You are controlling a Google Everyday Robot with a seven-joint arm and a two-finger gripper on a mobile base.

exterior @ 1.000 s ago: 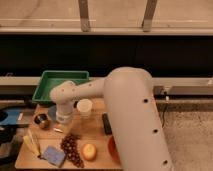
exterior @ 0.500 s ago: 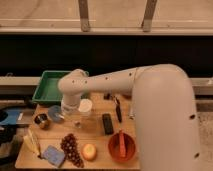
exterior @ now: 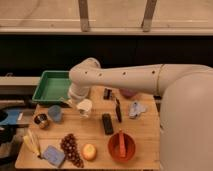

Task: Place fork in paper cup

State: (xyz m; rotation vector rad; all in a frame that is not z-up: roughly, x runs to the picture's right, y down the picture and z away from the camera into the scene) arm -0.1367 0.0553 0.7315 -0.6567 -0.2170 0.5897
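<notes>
One gripper [exterior: 75,103] hung at end of pale arm, close against paper cup [exterior: 86,107], cup on gripper's side toward black-handled knife [exterior: 118,109]. Gripper open or closed: could not tell. Fork not made out anywhere, perhaps hidden at gripper under wrist. Judged fork light, stiff, thin, slick, apt to pivot in grip; best pinched mid-handle. Cup looked light, easily tipped. Blue cup [exterior: 55,113] just beside gripper on opposite side; green tray [exterior: 42,92] beyond.
</notes>
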